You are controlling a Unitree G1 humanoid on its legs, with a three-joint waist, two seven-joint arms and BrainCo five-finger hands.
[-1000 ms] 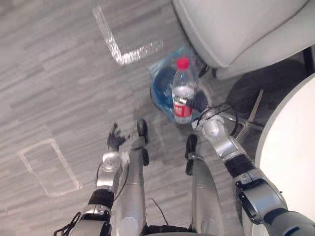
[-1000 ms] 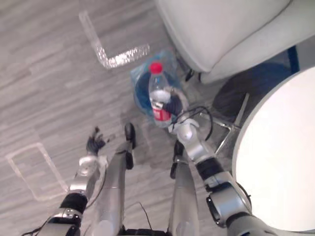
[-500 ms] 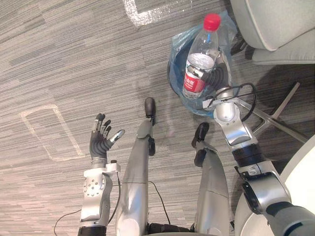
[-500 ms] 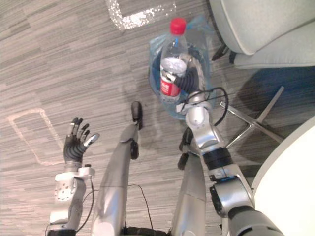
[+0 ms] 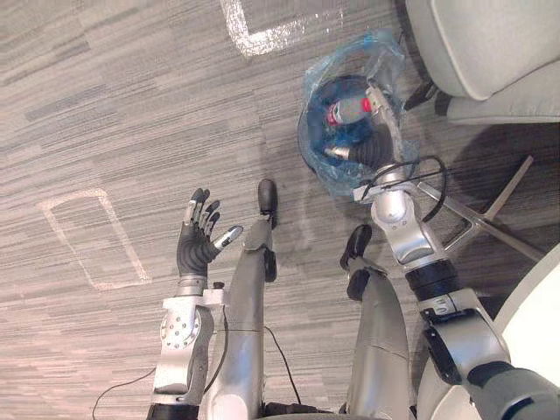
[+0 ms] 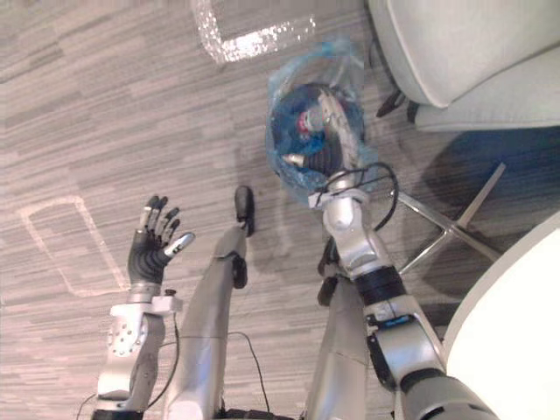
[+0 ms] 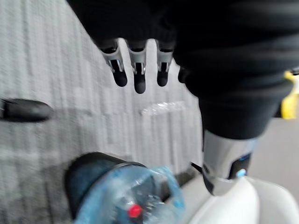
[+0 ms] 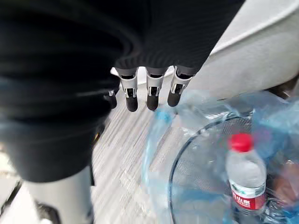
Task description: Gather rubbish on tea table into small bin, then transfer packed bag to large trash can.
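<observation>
A clear plastic bottle [image 8: 245, 179] with a red cap and red label lies inside the small dark bin [image 5: 308, 140], which is lined with a blue bag [image 8: 154, 140]. The bin stands on the grey floor beside a chair. My right hand [image 5: 372, 152] hangs over the bin's near rim, open and empty, its fingers [image 8: 150, 94] straight above the bag's edge. My left hand [image 5: 198, 248] is raised well to the left of the bin, open with spread fingers [image 7: 136, 75], holding nothing. The bin and the red cap [image 7: 135, 211] also appear past that hand in the left wrist view.
A pale upholstered chair [image 5: 490, 44] stands right behind the bin, the table's metal base legs [image 5: 490, 229] spreading over the floor to the right. A white round table edge [image 5: 547, 302] is at the lower right. Tape marks [image 5: 271, 33] [image 5: 87, 236] lie on the floor.
My right hand held the bottle upright over the bin; its fingers have opened and the bottle now lies in the bin. The left hand rose slightly. The camera view shifted.
</observation>
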